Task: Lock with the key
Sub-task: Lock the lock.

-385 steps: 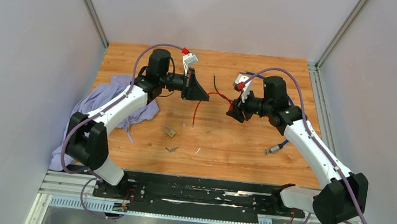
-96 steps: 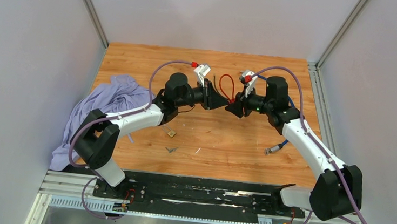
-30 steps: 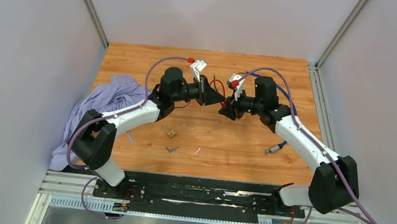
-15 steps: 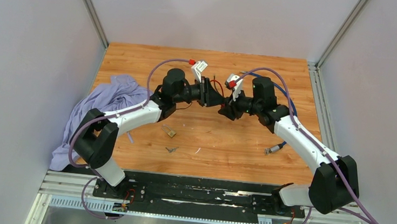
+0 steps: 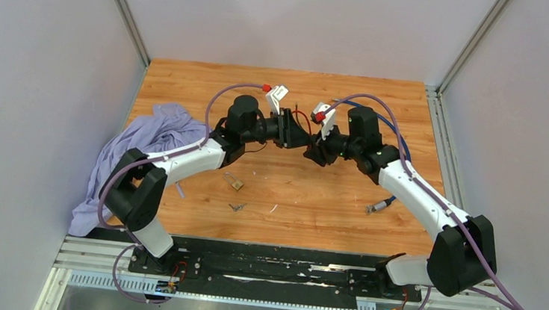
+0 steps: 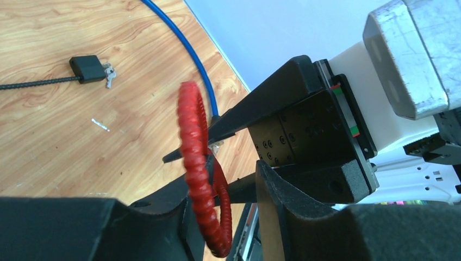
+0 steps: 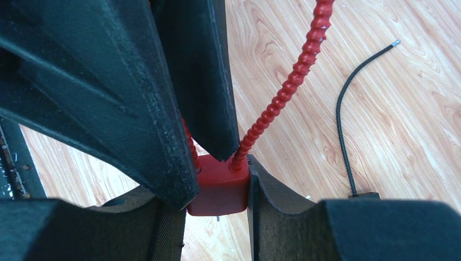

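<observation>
Two hands meet tip to tip above the wooden surface (image 5: 327, 205). Right hand (image 7: 209, 204) clamps one blocky red lock body (image 7: 220, 190); left hand (image 6: 223, 187) stands parted around its ribbed red cable (image 6: 195, 141). Small metal bit (image 6: 216, 145) there, key unclear. Lying below: one black padlock (image 6: 87, 68), one smooth blue cable (image 6: 179, 46).

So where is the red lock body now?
The red lock body sits low at centre of the right wrist view, clamped in the right hand, with the left hand close above it.

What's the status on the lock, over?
Right gripper shut on red lock body. Left gripper open around its cable loop. Black padlock on table, apart.
</observation>
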Controlling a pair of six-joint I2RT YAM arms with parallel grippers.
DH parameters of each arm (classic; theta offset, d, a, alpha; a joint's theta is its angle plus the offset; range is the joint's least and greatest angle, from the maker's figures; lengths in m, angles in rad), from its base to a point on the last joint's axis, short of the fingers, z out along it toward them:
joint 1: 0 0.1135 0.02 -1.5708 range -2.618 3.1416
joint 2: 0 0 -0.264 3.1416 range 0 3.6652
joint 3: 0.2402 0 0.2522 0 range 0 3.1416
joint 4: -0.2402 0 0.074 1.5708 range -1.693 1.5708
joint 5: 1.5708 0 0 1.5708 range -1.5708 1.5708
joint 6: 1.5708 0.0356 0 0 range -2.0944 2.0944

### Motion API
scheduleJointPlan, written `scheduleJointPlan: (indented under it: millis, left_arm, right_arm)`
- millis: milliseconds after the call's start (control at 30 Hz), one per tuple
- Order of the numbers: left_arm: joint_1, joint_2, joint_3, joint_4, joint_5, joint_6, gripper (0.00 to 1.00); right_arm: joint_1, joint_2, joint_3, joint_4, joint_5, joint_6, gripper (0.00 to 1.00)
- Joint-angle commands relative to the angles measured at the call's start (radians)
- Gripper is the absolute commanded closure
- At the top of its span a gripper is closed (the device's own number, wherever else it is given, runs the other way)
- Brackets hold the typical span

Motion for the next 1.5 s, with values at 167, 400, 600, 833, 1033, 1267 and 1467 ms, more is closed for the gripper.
scheduleJointPlan:
  millis: [167, 400, 600, 833, 1033, 1267, 1467]
  left_arm:
    - [-0.003, 0.017, 0.019, -0.013, -0.005, -0.029, 0.54]
    - [0.005, 0.0, 0.019, -0.048, -0.016, -0.01, 0.52]
    - [0.005, 0.013, 0.021, -0.052, -0.021, -0.02, 0.51]
    - [0.005, 0.01, 0.022, -0.052, -0.03, -0.039, 0.55]
    - [0.005, 0.01, 0.023, -0.082, -0.05, -0.039, 0.58]
    - [0.005, 0.008, 0.019, -0.082, -0.05, -0.036, 0.72]
    - [0.005, 0.018, 0.021, -0.082, -0.047, -0.037, 0.88]
  right_arm:
    - [0.032, -0.014, 0.054, 0.015, 0.057, -0.026, 0.99]
    - [0.031, -0.01, 0.059, 0.011, 0.081, -0.029, 0.99]
    - [0.032, -0.012, 0.057, 0.008, 0.032, -0.027, 0.99]
    - [0.042, -0.003, 0.051, 0.014, 0.02, -0.028, 0.99]
    - [0.096, 0.01, 0.065, 0.009, 0.098, -0.029, 0.99]
    - [0.106, 0.026, 0.077, 0.004, 0.163, -0.017, 0.99]
    - [0.107, 0.026, 0.086, -0.003, 0.187, -0.007, 0.98]
